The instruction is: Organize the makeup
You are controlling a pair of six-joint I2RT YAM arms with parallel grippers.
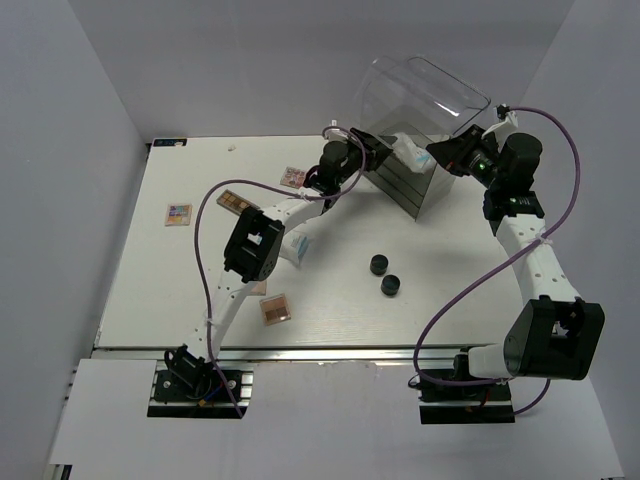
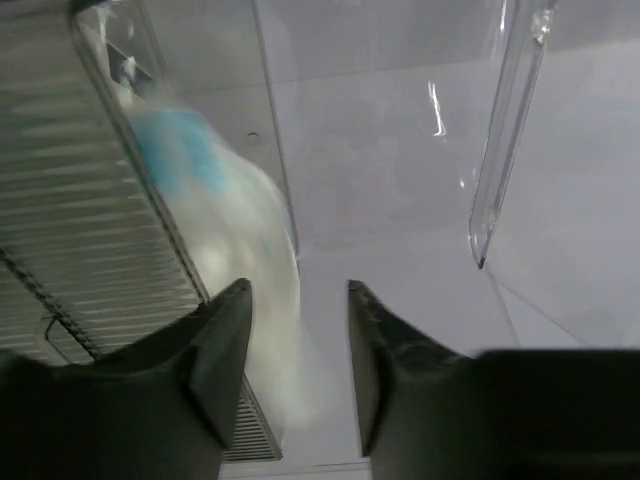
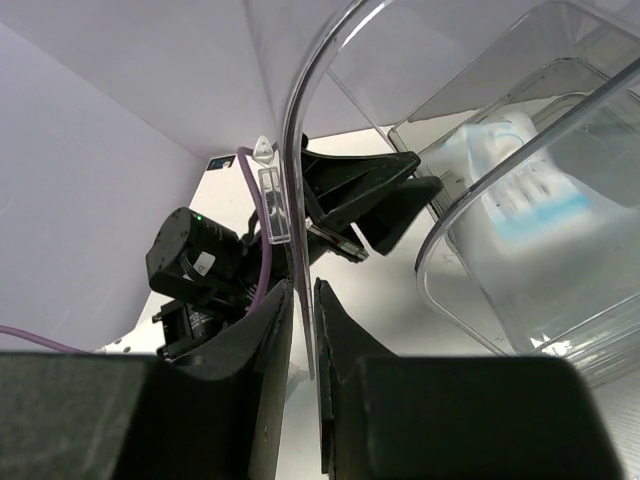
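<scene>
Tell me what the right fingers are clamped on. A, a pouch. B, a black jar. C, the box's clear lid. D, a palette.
C: in the right wrist view the right fingers pinch the edge of the clear lid, with nothing else between them.

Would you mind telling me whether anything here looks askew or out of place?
The box lid hangs tilted open, pinched by the right gripper; a pouch lies half under the left arm.
</scene>
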